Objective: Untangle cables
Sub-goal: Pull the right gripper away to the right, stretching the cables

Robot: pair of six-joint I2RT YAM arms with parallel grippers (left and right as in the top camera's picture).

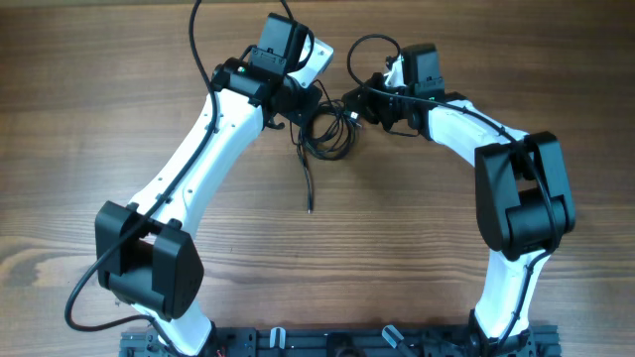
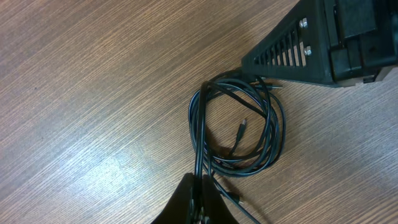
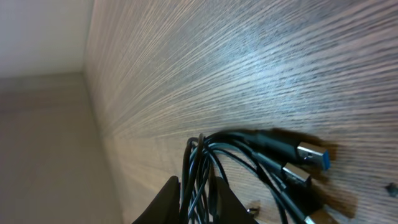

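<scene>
**Overhead: two grippers at one tangle**

Cables lie coiled at the table's far middle. The left gripper is clenched on one side and the right gripper is closing around strands opposite. Pulling apart could tighten the knot or snag the plugs. The wooden table is smooth, with a pale surface beyond its edge.

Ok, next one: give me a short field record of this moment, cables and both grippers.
surface: wooden table
cables: thin, black, one tangled coil on the table
left gripper: shut on strands at one side of the coil
right gripper: part open around strands at the opposite side
plugs: metal USB ends showing near the right gripper
loose end: one, trailing toward the robot's base
</scene>
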